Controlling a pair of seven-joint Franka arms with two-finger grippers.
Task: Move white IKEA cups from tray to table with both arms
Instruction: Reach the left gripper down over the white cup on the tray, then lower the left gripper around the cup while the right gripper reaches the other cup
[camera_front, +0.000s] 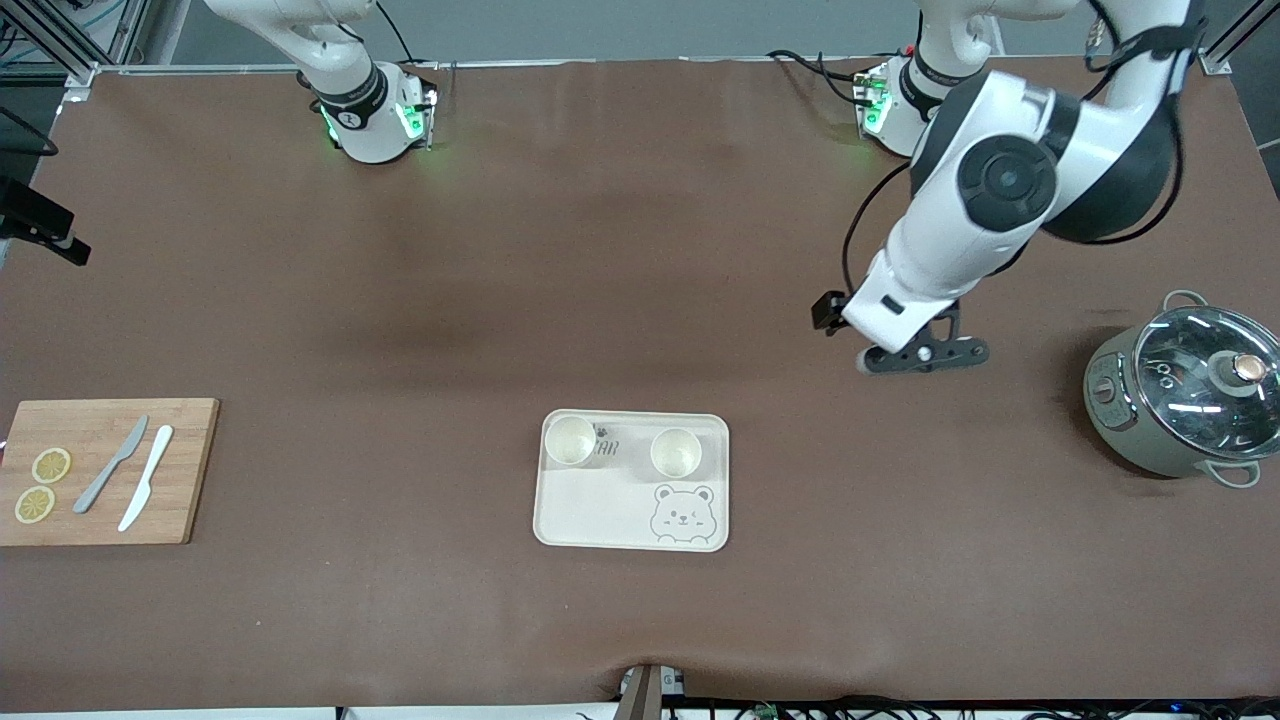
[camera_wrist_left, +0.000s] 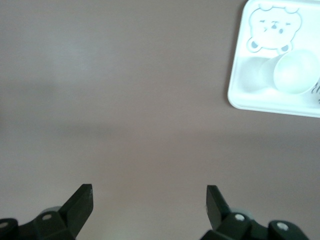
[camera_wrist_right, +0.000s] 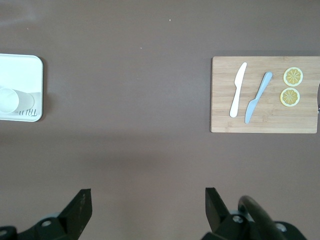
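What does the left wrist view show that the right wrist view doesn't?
Only the left wrist view shows the tray's bear print and the open left end effector over bare table. Only the right wrist view shows the cutting board with two knives and lemon slices, plus the open right end effector. Both show the tray holding a white cup.
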